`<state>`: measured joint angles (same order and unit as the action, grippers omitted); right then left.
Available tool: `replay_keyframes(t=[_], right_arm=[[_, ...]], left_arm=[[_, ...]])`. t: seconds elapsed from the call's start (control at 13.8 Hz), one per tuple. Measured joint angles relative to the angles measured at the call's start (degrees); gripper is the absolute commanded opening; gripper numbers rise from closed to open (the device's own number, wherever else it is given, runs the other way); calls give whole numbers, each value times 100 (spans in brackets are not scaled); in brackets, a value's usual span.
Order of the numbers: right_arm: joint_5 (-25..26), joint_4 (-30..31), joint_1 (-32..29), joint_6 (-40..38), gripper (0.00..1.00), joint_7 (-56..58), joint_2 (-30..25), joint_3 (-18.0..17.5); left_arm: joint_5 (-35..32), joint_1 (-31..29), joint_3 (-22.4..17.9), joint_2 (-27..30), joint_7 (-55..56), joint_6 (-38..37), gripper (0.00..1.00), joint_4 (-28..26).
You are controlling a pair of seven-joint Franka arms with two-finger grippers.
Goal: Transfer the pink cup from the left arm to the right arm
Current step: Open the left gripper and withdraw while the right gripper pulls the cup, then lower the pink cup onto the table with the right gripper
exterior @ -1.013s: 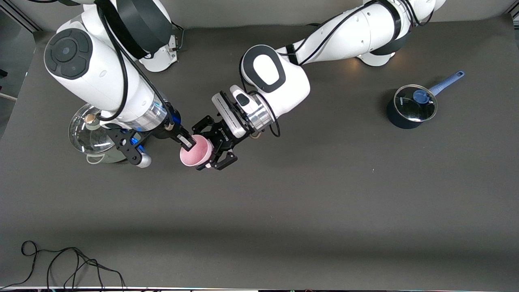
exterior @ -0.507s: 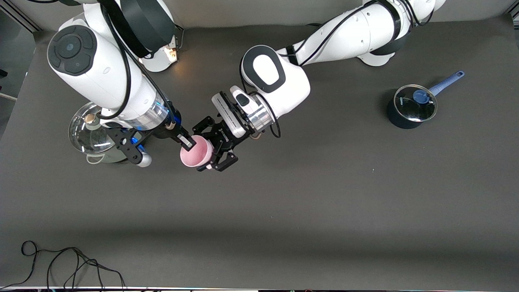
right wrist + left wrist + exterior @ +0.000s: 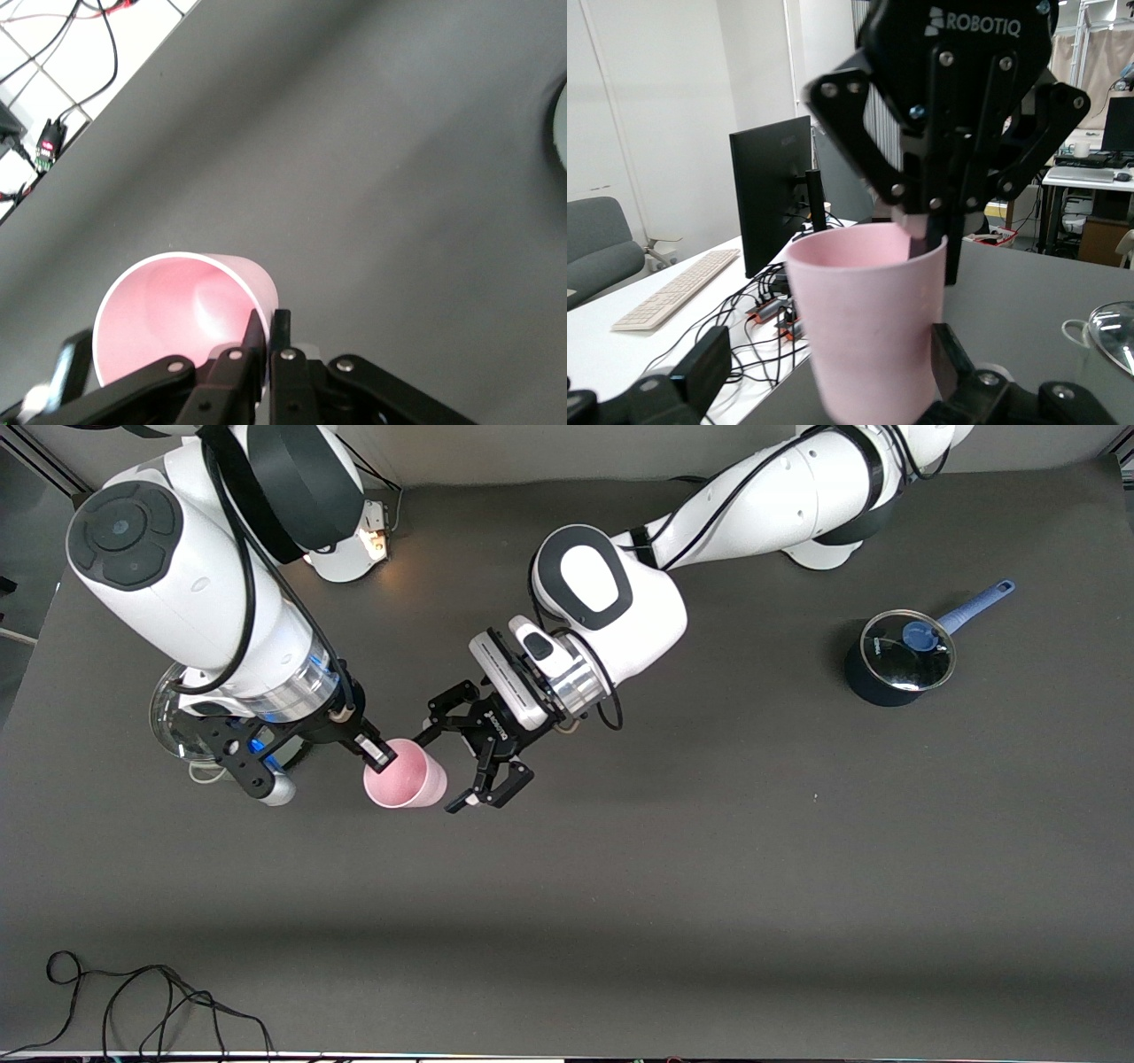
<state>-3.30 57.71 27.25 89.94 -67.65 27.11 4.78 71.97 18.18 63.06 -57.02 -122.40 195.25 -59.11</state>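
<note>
I see my right tool (image 3: 379, 755) pinching the pink cup's (image 3: 406, 786) rim over the bench (image 3: 709, 850). My left tool (image 3: 461, 760) hangs just beside it, fingers spread, apart from the cup.

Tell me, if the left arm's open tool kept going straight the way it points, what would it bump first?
Probably the pink cup, just ahead of the left tool, though depth is unclear. The right tool pinches its rim.

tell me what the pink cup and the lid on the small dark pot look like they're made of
Pink cup: probably plastic, matte and opaque, with a thin even wall and rim. The right claw pinches its rim.
Lid on the dark pot: seemingly clear glass, see-through with bright glints, ringed by a metallic-looking band; its blue knob looks plastic.
</note>
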Motion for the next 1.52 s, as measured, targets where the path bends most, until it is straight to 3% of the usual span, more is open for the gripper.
replay_keyframes(t=[0.43, 0.65, 0.8, 1.01, 1.16, 1.3, 1.52], right_arm=[[68, -1, -967, 105, 0, 1084, 3, 170], [71, 3, -1866, 100, 0, 2673, 10, 193], [67, 7, -2482, 26, 0, 4251, 10, 195], [68, 30, -3175, -143, 0, 6583, 11, 198], [61, 72, -3526, -264, 0, 7718, 11, 198], [56, 271, -3617, -191, 0, 8121, 11, 195], [56, 975, -3535, 693, 0, 8363, 25, 123]], left_arm=[[-794, -1483, -71, 520, -51, -1130, 100, -1655], [-1656, -2252, -272, 807, -45, -2273, 100, -2281], [-2015, -2816, -513, 1042, -70, -3457, 100, -2548], [-2941, -3158, -1845, 1981, 345, -6097, 100, -2653], [-3973, -3311, -2439, 2605, 1236, -7847, 100, -2566], [-4899, -3451, -2632, 3026, 2151, -9375, 100, -2341], [-6155, -3467, -2642, 3388, 3232, -10697, 100, -2052]])
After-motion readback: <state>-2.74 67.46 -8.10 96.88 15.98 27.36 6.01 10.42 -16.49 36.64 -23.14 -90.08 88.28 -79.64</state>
